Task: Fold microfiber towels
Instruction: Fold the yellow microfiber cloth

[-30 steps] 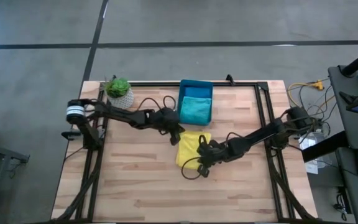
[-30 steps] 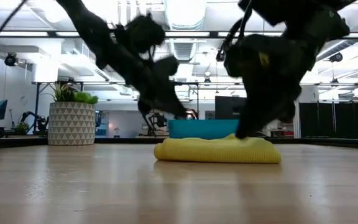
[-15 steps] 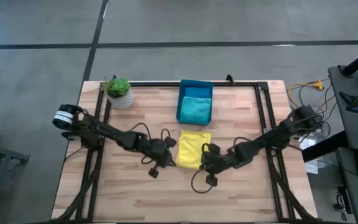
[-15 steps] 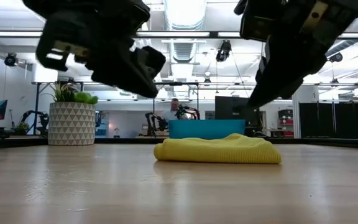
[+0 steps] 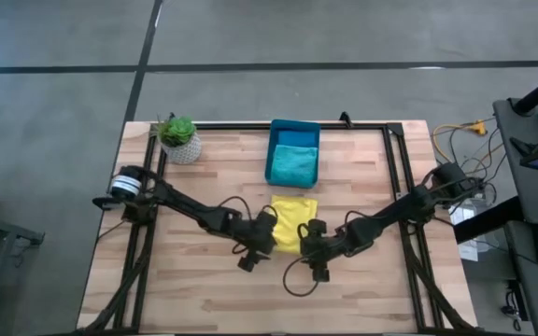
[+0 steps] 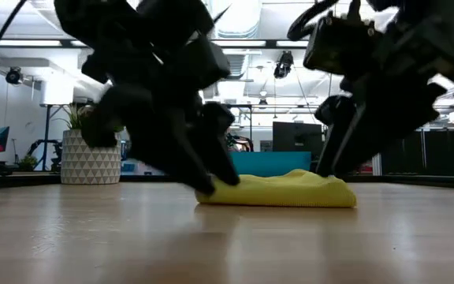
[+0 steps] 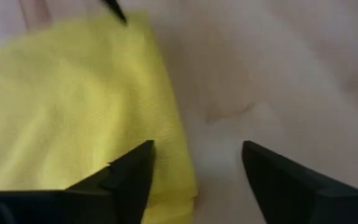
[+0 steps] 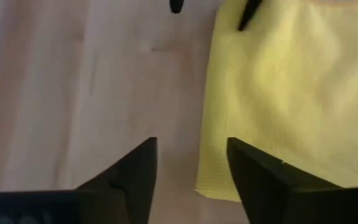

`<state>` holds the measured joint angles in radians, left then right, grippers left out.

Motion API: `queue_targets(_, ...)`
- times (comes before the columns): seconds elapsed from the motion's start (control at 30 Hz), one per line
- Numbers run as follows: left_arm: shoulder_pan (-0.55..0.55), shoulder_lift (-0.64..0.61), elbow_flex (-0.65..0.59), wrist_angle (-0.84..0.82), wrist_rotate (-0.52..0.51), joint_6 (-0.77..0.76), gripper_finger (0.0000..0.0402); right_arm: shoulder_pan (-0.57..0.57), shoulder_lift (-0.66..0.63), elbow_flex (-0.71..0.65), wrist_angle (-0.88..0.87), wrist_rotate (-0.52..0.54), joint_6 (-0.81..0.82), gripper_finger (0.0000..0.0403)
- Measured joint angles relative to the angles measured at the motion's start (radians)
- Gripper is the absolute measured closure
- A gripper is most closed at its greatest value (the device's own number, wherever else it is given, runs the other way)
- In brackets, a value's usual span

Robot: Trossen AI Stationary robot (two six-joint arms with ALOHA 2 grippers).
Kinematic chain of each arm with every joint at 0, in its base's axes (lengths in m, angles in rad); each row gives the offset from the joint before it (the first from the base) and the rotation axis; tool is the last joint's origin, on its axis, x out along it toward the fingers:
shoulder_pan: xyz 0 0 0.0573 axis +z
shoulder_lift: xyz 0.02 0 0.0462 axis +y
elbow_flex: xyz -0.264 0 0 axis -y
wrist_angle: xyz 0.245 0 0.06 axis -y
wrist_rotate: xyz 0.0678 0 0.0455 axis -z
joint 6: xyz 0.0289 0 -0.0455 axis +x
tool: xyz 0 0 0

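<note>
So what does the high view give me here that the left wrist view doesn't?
Only the high view shows the rigid teal-blue plastic bin holding a teal cloth, the small potted plant, and both grippers at the near corners of the folded yellow microfiber towel: left gripper, right gripper. Only the left wrist view shows that gripper open, its dark fingers straddling the towel's layered edge. Both show the yellow towel lying on the light wooden table.
</note>
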<state>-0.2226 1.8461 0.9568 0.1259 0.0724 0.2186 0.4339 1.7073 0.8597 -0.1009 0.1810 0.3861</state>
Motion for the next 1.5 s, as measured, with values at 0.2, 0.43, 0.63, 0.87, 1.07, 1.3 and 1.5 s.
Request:
queue_targets(0.2, -0.002, 0.094, 0.083, -0.168, -0.08, -0.052, 0.0138, -0.001, 0.081, 0.002, -0.013, 0.009, -0.008, 0.0188)
queue_targets(0.43, -0.004, 0.126, 0.079, -0.196, -0.106, -0.167, 0.0169, 0.004, 0.14, 0.011, -0.043, 0.059, 0.042, 0.0212)
queue_targets(0.63, -0.006, 0.127, 0.061, -0.214, -0.15, -0.208, 0.0255, 0.004, 0.14, 0.011, -0.054, 0.082, 0.052, 0.0269)
queue_targets(0.87, -0.04, 0.139, 0.059, -0.227, -0.196, -0.233, 0.0391, 0.003, 0.135, 0.012, -0.069, 0.091, 0.083, 0.0381)
queue_targets(1.07, -0.092, 0.066, 0.074, -0.25, -0.193, -0.309, 0.0399, 0.031, 0.068, 0.058, -0.107, 0.014, 0.09, 0.0392)
queue_targets(1.3, -0.13, -0.152, 0.069, -0.248, 0.047, -0.451, 0.0401, 0.103, 0.009, 0.176, -0.105, -0.15, 0.196, 0.0393)
queue_targets(1.5, -0.134, -0.237, 0.063, -0.261, 0.005, -0.475, 0.0401, 0.121, 0.005, 0.216, -0.111, -0.151, 0.243, 0.0394)
